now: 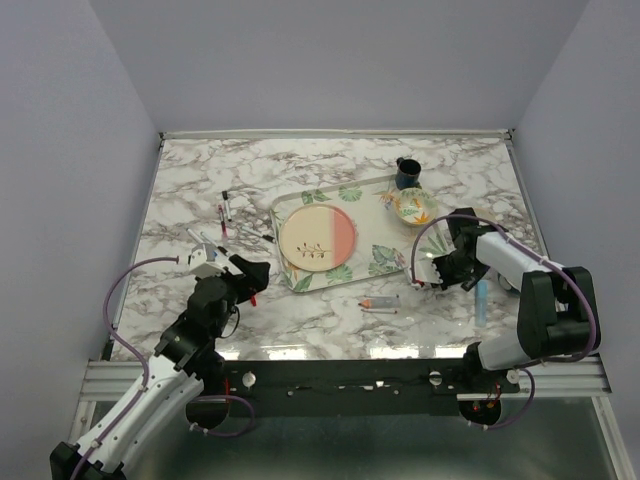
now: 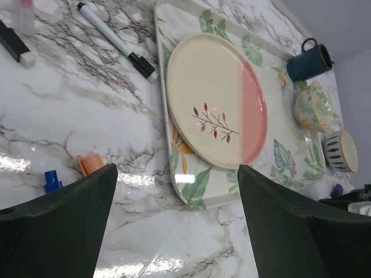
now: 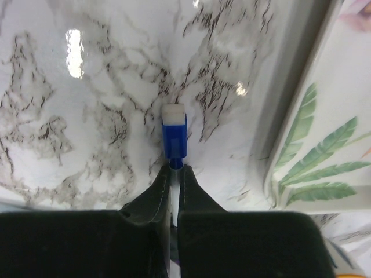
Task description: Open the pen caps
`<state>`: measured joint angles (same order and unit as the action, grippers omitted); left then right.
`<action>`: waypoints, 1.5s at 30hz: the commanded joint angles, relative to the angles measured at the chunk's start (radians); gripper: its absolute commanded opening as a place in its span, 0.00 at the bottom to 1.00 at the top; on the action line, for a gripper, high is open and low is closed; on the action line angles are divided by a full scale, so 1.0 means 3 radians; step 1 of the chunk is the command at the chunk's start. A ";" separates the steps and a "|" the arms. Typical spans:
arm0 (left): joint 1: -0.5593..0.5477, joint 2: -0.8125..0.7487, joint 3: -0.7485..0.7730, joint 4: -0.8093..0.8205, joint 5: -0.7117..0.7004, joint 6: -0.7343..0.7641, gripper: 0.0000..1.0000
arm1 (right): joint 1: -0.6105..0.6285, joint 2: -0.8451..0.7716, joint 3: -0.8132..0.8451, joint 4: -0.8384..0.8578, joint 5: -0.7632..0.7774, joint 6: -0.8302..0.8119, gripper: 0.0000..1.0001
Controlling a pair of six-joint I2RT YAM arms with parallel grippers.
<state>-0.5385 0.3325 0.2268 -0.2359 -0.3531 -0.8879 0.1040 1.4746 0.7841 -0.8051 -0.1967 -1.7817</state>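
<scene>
My right gripper (image 3: 174,171) is shut on a thin white-barrelled pen (image 3: 173,197). The pen's blue cap (image 3: 174,132) sticks out past the fingertips, just above the marble. In the top view this gripper (image 1: 426,272) sits by the tray's right front corner. My left gripper (image 2: 177,185) is open and empty and hovers over the marble by the tray's near-left corner (image 1: 246,274). A loose blue cap (image 2: 52,180) and an orange cap (image 2: 89,163) lie beside its left finger. A black-capped white marker (image 2: 117,40) lies further off. More pens (image 1: 225,211) lie left of the tray.
A floral tray (image 1: 383,259) holds a cream and pink plate (image 1: 317,240), a dark mug (image 1: 407,173) and a bowl (image 1: 414,207). An orange highlighter (image 1: 380,303) lies in front of the tray. A light-blue highlighter (image 1: 481,296) lies at the right.
</scene>
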 commanded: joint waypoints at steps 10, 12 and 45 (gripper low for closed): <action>0.0015 0.0108 -0.0689 0.1976 0.1376 -0.0338 0.92 | 0.0216 -0.0374 0.0142 -0.0532 -0.1516 0.0559 0.01; 0.0010 0.0418 -0.0735 0.2481 0.1499 -0.0542 0.93 | 0.0267 -0.0421 0.0300 -0.0680 -0.1716 0.0901 0.01; -0.1625 0.3595 0.1279 0.2388 -0.0326 -0.1228 0.63 | 0.0988 0.0540 0.1375 0.0071 -0.2868 0.4154 0.01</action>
<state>-0.9707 1.3575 0.5377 0.5877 -0.3374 -1.2724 0.3981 1.6199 1.1770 -0.8207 -1.0435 -0.5629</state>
